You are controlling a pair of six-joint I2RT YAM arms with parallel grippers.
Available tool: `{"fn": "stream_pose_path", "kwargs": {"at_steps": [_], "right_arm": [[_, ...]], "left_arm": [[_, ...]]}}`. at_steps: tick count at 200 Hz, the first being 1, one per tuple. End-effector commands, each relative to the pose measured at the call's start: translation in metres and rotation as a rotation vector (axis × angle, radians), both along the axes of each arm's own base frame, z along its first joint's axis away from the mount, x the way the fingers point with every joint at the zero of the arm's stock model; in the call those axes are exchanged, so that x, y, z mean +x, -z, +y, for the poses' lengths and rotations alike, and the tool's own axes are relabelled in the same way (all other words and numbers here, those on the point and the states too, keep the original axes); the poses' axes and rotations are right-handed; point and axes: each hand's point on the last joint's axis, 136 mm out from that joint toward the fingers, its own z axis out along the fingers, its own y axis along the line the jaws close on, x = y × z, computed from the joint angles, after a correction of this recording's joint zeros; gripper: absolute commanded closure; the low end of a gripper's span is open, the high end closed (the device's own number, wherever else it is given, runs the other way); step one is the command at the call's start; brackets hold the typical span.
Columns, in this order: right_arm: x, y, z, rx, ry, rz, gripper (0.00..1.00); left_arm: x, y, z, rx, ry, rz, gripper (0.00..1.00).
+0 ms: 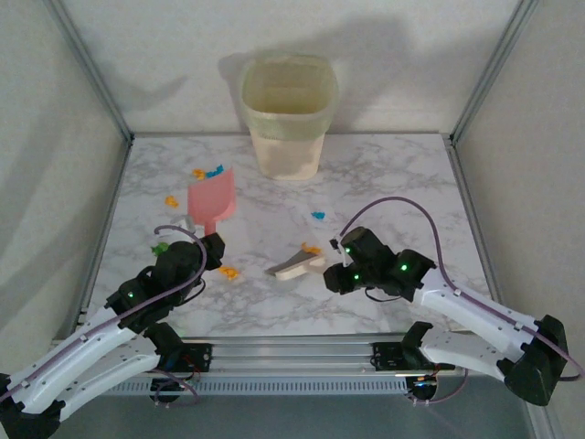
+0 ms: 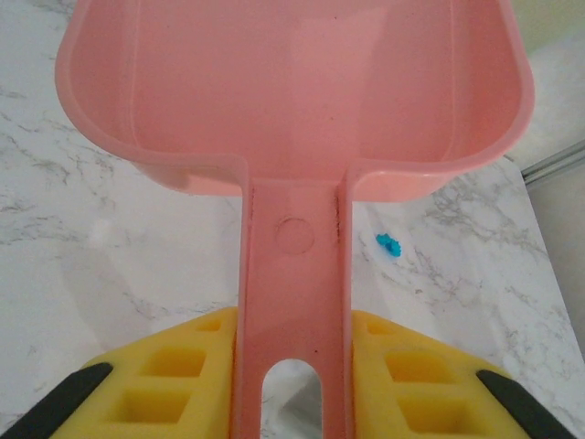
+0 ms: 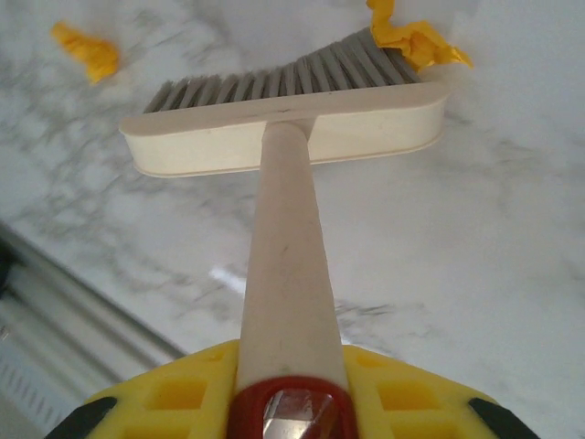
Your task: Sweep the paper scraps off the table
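Observation:
My left gripper (image 1: 208, 240) (image 2: 292, 375) is shut on the handle of the pink dustpan (image 1: 212, 199) (image 2: 292, 101), whose scoop is held above the table (image 1: 393, 183) pointing away. My right gripper (image 1: 334, 261) (image 3: 291, 393) is shut on the cream handle of a small brush (image 1: 294, 265) (image 3: 283, 133), its grey bristles touching an orange paper scrap (image 1: 313, 248) (image 3: 416, 41). More paper scraps lie around: an orange one (image 1: 228, 272) (image 3: 87, 50) between the tools, a blue one (image 1: 318, 216) (image 2: 389, 243), orange and blue bits (image 1: 208, 171) beyond the dustpan, an orange one (image 1: 170, 200) and a green one (image 1: 160, 247) at the left.
A tall cream bin (image 1: 288, 114) stands at the back centre of the table. Aluminium frame rails run along the left, right and near edges. Open marble surface stretches at the right and back right.

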Motion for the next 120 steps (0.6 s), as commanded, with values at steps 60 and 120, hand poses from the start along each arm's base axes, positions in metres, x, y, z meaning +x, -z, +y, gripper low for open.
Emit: {"fn": "stream_pose_path", "kwargs": {"at_steps": [60,120], "right_arm": [[0.031,-0.053,-0.069,0.122,0.370,-0.201,1.00],[0.046,-0.092,-0.110,0.175,0.587,-0.360,1.00]], "left_arm": [[0.000,0.004,-0.023,-0.006,0.109,0.018,1.00],[-0.001,0.037,-0.063,0.021,0.289,0.123,1.00]]}}
